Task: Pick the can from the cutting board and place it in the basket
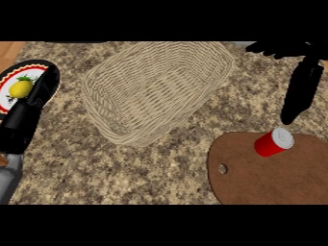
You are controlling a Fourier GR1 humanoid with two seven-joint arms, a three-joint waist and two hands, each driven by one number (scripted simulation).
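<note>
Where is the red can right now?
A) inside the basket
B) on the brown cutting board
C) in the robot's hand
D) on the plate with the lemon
B: the red can stands on the brown cutting board, apart from the basket, and no hand touches it.

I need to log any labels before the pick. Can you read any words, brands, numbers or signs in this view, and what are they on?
None can be read.
Red can on the cutting board: plain red side and grey top, no label showing.
Plate: a red, black and white patterned rim and a lemon on it, no lettering.
Basket and counter: no text.
</note>
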